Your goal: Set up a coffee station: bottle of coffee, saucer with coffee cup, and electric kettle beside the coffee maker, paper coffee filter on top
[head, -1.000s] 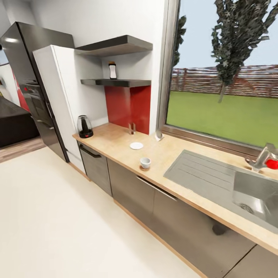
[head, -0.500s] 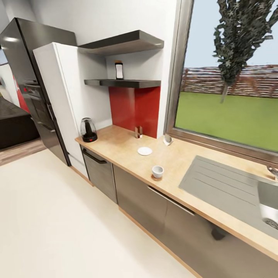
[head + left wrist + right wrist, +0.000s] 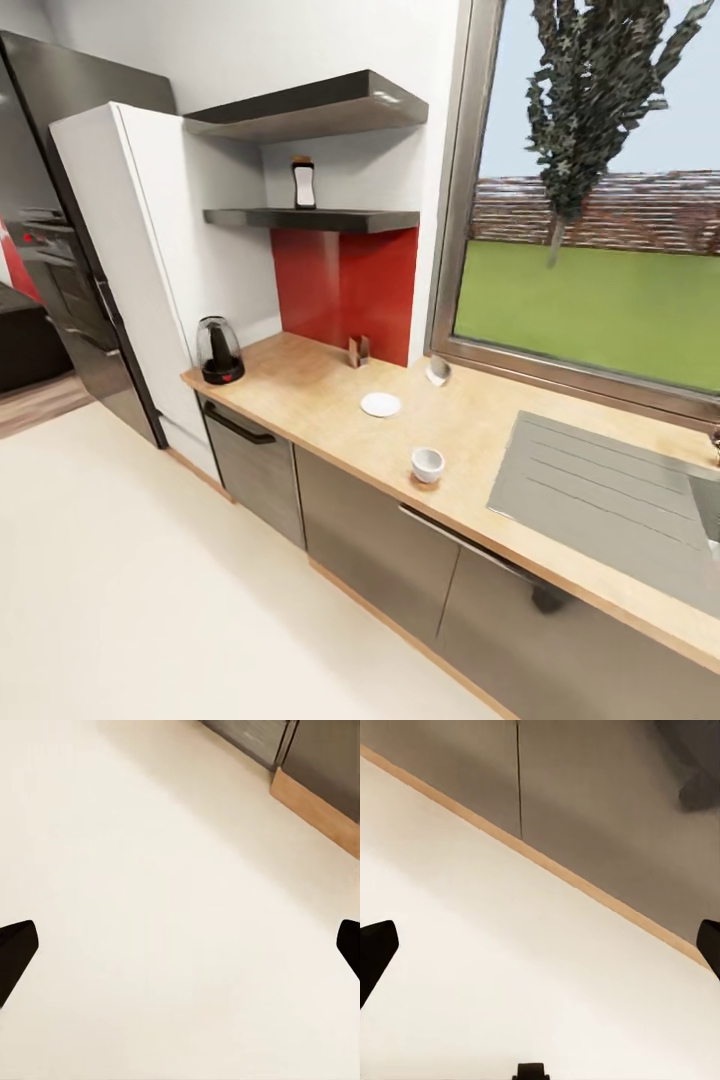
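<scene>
The bottle of coffee (image 3: 303, 183) stands on the lower dark kitchen shelf (image 3: 330, 217). On the kitchen countertop (image 3: 310, 395), the electric kettle (image 3: 219, 351) sits at the left end. The saucer (image 3: 380, 404) lies mid-counter, and the coffee cup (image 3: 428, 464) stands apart from it near the front edge. The paper coffee filter (image 3: 437, 372) leans by the window frame. The coffee maker is out of view. My left gripper (image 3: 180, 952) and right gripper (image 3: 540, 952) hang open over the cream floor, holding nothing.
A small brown holder (image 3: 358, 350) stands against the red backsplash. A steel sink drainboard (image 3: 610, 495) takes up the counter's right. A white tall cabinet (image 3: 130, 260) and a dark fridge (image 3: 50, 230) stand left of the counter. Cabinet fronts and a wooden plinth (image 3: 547, 862) edge the floor.
The whole head view has shifted as the robot moves: the fridge has slid left and the tap has left the picture. The things on the counter and shelf stay where they were.
</scene>
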{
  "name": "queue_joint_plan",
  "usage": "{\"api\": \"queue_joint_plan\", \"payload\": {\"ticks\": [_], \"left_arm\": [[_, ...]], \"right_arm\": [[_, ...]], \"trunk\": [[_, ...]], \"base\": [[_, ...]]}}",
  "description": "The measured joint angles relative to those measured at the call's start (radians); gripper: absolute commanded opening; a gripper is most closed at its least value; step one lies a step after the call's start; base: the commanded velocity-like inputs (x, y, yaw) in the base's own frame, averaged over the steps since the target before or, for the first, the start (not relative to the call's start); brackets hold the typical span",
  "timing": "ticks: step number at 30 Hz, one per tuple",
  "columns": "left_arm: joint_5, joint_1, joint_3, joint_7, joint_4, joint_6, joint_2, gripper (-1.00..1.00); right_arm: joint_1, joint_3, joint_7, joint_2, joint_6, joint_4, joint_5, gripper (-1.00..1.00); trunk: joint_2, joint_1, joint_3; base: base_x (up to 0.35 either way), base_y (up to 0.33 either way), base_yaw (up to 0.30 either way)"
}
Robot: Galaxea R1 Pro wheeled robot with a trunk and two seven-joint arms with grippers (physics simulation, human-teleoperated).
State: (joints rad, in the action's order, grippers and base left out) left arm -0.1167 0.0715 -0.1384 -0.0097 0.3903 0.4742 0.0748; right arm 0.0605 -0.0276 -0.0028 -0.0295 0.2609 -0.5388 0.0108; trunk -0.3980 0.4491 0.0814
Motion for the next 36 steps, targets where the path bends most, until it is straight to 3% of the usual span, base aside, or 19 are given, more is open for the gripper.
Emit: {"api": "queue_joint_plan", "payload": {"ticks": [16,36], "left_arm": [[-0.001,0.000,-0.001,0.000,0.000,0.000,0.000,1.00],[0.000,0.000,0.000,0.000,0.000,0.000,0.000,1.00]], "right_arm": [[0.000,0.000,0.000,0.000,0.000,0.000,0.000,1.00],[0.000,0.000,0.000,0.000,-0.002,0.001,0.000,1.00]], "trunk": [[0.000,0.000,-0.002],[0.000,0.000,-0.002]], "base": [[0.156,0.301,-0.041],[0.145,0.306,-0.249]]}}
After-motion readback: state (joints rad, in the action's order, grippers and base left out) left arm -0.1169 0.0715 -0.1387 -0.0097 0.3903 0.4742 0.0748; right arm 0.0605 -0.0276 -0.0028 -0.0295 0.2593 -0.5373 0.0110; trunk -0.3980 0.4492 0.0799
